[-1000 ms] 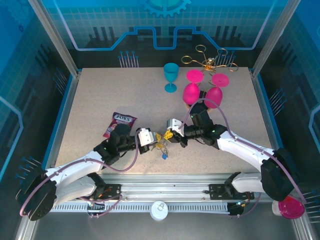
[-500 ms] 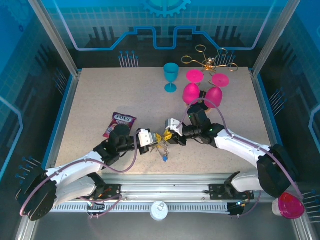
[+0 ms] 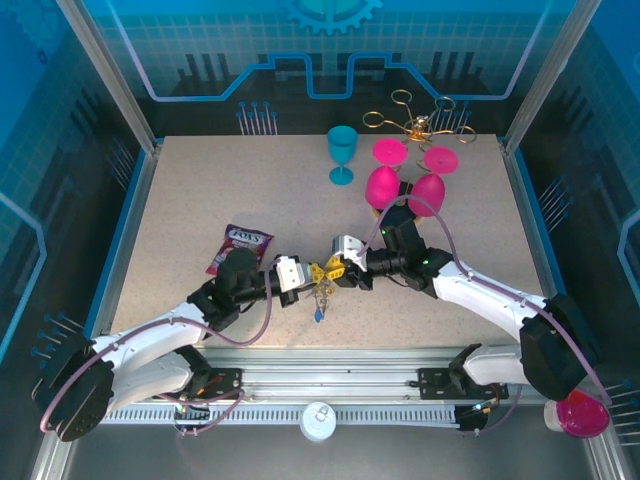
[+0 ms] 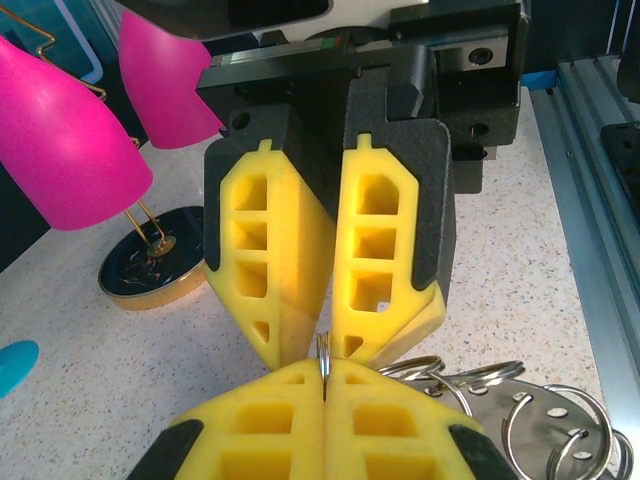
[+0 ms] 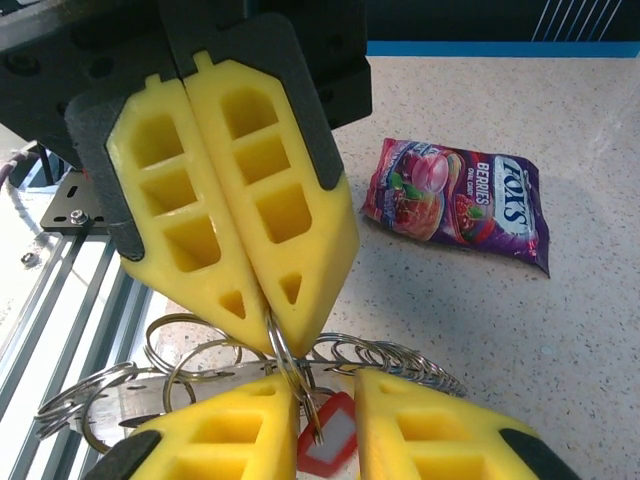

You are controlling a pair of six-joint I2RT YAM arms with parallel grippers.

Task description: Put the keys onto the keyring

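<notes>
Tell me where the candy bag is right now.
In the top view the candy bag lies flat on the left half of the table, just beyond the left arm and left of the left gripper.

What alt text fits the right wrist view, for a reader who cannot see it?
The left gripper, shut, pinches a thin silver ring just above the right gripper, whose yellow fingers stand parted with a red key head in the gap. More rings fan out below; a candy bag lies on the speckled table.
</notes>
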